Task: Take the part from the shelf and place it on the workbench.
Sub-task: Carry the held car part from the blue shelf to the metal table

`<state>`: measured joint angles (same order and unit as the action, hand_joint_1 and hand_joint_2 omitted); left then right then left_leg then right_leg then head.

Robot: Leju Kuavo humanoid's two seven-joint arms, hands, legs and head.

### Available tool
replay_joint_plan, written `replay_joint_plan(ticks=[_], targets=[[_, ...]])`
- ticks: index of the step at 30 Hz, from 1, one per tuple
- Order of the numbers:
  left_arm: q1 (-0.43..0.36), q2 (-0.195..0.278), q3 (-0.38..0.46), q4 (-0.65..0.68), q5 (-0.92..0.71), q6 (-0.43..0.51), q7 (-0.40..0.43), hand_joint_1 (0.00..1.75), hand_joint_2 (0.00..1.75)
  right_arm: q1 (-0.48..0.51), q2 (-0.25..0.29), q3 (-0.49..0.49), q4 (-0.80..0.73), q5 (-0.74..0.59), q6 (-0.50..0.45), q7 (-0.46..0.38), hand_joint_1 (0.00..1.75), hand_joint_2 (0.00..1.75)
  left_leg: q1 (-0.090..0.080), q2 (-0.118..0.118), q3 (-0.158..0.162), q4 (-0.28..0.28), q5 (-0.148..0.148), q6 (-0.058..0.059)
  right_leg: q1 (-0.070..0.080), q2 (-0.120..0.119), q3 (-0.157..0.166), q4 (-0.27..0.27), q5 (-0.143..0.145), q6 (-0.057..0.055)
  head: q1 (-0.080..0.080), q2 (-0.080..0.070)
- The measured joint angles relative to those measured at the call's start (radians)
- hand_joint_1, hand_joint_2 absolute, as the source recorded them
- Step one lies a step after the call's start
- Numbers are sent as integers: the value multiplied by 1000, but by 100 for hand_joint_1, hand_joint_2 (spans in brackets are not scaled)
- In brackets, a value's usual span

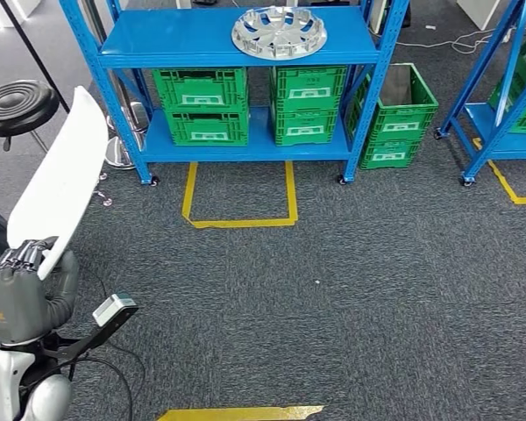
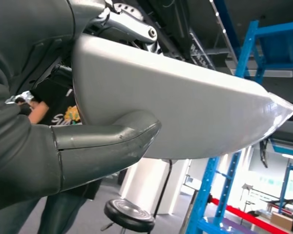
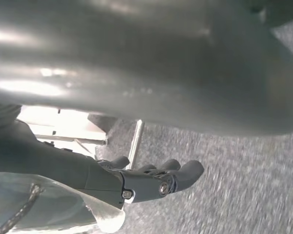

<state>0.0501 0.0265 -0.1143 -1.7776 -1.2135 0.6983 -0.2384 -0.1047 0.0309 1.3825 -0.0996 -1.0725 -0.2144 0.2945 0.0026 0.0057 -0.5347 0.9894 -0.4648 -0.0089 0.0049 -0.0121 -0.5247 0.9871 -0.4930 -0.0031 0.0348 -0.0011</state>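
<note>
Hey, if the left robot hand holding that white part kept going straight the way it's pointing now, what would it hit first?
Probably nothing close. The left robot hand grips the white part, whose far end tilts up toward the black stool and the blue shelf. The stool looks nearest in that line, though depth is unclear.

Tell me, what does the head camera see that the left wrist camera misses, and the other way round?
Head view alone: the silver wheel cover on the blue shelf's top board, green crates beneath it, and yellow floor tape. Left wrist view alone: a person in a dark printed shirt behind the hand. Both share the left hand holding the long white part, a blue shelf and a round black stool.
</note>
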Motion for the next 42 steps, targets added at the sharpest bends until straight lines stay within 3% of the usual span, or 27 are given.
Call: replay_joint_plan(ticks=[3,11,32,35,36,38,40,41,42], targets=[[0,-1,0,0,2,0,-1,175,175,0,0,0,0,0,0,0,0,0,-1,0,-2,-3,2,0,0,0,-9,-1,3,-2,1,0],[0,-2,0,1,28,0,-6,175,175,1,0,11,0,-1,-1,0,0,0,-6,0,-18,-1,15,15,-6,1,-15,-7,22,19,1,0],[-1,13,-2,16,37,0,31,175,175,0,0,23,1,-10,-3,-3,0,0,-5,0,-23,-1,22,11,-6,1,-22,-4,26,18,0,0],[-3,18,-5,19,37,0,39,175,175,0,0,23,1,-11,-3,-3,0,0,-4,1,-18,-14,31,23,-7,1,-19,-13,32,26,0,0],[-5,20,-6,19,36,0,41,175,175,-1,-1,24,2,-11,-3,-3,0,0,-1,3,-13,-28,41,30,-7,3,-23,-9,26,30,1,0],[-9,21,-9,19,34,0,45,175,175,-1,-1,24,2,-11,-3,-3,0,0,7,6,-9,-54,59,39,-8,8,-54,55,-23,37,5,0],[-11,21,-11,21,34,0,47,175,175,-1,-1,24,2,-11,-3,-3,0,0,9,7,-17,-56,66,38,-16,11,-109,179,-86,48,7,0],[-11,22,-12,22,34,0,48,175,175,0,-1,24,2,-11,-3,-3,0,0,11,7,-22,-54,67,35,-22,11,-129,224,-100,55,8,0],[-10,22,-14,24,34,0,49,175,175,1,-1,25,2,-11,-3,-3,0,0,14,7,-27,-50,68,30,-28,10,-133,237,-96,62,7,0]])
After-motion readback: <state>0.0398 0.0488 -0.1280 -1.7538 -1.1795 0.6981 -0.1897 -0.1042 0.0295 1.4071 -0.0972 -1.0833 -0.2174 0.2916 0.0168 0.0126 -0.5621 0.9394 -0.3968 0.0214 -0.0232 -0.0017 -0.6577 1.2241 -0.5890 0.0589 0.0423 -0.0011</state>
